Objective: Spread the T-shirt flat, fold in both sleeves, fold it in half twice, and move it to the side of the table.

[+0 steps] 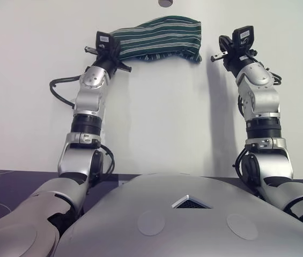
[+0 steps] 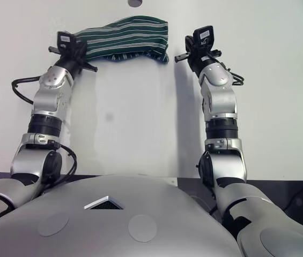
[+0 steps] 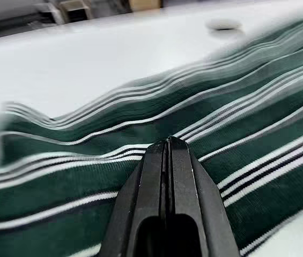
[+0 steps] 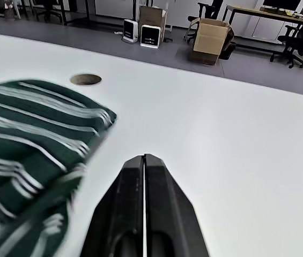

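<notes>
Left eye view: one striped T-shirt (image 1: 156, 36) between two clenched grippers (left gripper (image 3: 167, 144) at its edge, right gripper (image 4: 144, 160) apart).

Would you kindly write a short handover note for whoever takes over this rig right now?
Left gripper: shut, at the left end of the T-shirt; I cannot tell whether it pinches any cloth.
Right gripper: shut, holding nothing, just right of the T-shirt and apart from it.
T-shirt: a folded bundle far out on the table, near the round hole.
Done: the folding looks finished.
Left: move it to the table's side.
</notes>
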Controlling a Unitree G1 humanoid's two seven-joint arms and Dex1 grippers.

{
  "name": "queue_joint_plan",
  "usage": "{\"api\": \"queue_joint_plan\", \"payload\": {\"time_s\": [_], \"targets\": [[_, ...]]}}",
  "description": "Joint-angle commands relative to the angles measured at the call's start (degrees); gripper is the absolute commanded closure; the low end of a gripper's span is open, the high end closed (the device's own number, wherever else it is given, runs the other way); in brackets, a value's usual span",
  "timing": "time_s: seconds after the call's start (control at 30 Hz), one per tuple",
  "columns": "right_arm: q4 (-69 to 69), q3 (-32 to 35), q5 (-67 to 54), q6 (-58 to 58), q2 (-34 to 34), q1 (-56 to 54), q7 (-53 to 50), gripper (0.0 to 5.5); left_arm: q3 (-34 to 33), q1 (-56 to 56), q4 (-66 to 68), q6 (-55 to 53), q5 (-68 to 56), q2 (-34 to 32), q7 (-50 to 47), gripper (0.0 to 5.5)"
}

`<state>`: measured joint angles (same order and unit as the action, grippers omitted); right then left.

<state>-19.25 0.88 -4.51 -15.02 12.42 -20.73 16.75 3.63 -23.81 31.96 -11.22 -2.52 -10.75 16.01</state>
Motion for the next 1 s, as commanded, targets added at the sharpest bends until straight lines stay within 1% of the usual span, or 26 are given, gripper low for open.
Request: {"api": "queue_joint_plan", "payload": {"time_s": [0.03, 0.07, 0.1, 0.17, 0.2, 0.3, 0.33, 0.37, 0.43, 0.5, 0.53, 0.63, 0.7, 0.83, 0.93, 1.0], "targets": [[-1.79, -1.17, 0.67, -0.04, -1.45, -3.74, -0.46, 5.50, 7.16, 3.93, 3.48, -7.34, 1.79, 0.49, 9.70, 5.47], [-2.06, -1.17, 0.73, 0.02, -1.47, -4.18, -0.50, 5.50, 9.49, 5.96, 0.38, -10.00, 1.36, -0.72, 13.82, 5.47], [-2.14, -1.10, 0.71, -0.02, -1.31, -4.43, -0.38, 5.50, 13.16, 8.91, -4.60, -12.77, 1.54, -3.69, 18.97, 5.47], [-1.81, -0.81, 0.33, -0.58, -0.20, -4.76, 0.94, 5.50, 20.76, 15.63, -15.09, -15.78, 4.08, -13.16, 28.43, 5.47], [-1.76, -0.65, 0.09, -1.13, 0.84, -5.05, 2.09, 5.50, 22.55, 18.55, -19.34, -16.87, 4.83, -17.68, 31.10, 5.47], [-2.01, -0.82, -0.11, -2.88, 4.90, -5.97, 6.65, 5.50, 23.40, 23.45, -26.82, -18.76, 5.43, -26.66, 33.93, 5.47], [-2.59, -1.66, -0.06, -3.73, 6.84, -6.45, 9.85, 5.29, 22.57, 24.37, -28.63, -18.72, 5.19, -28.87, 34.28, 5.50], [-2.91, -2.47, -0.68, -5.55, 8.37, -6.89, 13.48, 5.22, 21.21, 24.85, -29.91, -18.52, 4.47, -30.49, 34.54, 5.50], [-2.96, -3.15, -3.73, -10.93, 10.15, -7.90, 20.84, 4.89, 17.44, 23.53, -31.17, -17.89, 2.85, -32.57, 34.27, 5.50], [-6.43, -0.29, -7.96, -17.43, 9.35, -11.01, 23.36, 4.54, 13.32, 20.95, -33.22, -16.49, 0.41, -33.54, 34.51, 5.50], [-7.79, 1.03, -9.73, -20.39, 9.02, -12.03, 23.82, 4.30, 12.31, 19.78, -33.99, -15.94, -0.19, -33.62, 34.59, 5.50], [-7.58, 5.02, -16.85, -31.07, 7.38, -12.35, 25.31, 3.75, 8.37, 16.12, -35.03, -13.43, -1.93, -31.24, 32.34, 5.50], [-2.91, 4.92, -20.22, -36.35, 6.70, -10.20, 26.51, 3.70, 6.53, 14.20, -34.21, -11.73, -2.57, -29.41, 30.72, 5.50], [7.71, 1.98, -23.41, -40.87, 7.72, -4.53, 29.27, 3.70, 4.57, 12.71, -33.63, -10.94, -3.62, -27.72, 30.06, 5.50], [10.52, -0.93, -21.73, -39.84, 8.85, -1.96, 28.98, 3.70, 3.84, 12.32, -33.99, -10.59, -4.14, -26.88, 30.05, 5.50], [9.46, -0.92, -20.50, -38.35, 8.89, -1.70, 27.48, 3.70, 3.59, 12.16, -35.18, -11.16, -5.15, -26.54, 30.78, 5.50]]}}
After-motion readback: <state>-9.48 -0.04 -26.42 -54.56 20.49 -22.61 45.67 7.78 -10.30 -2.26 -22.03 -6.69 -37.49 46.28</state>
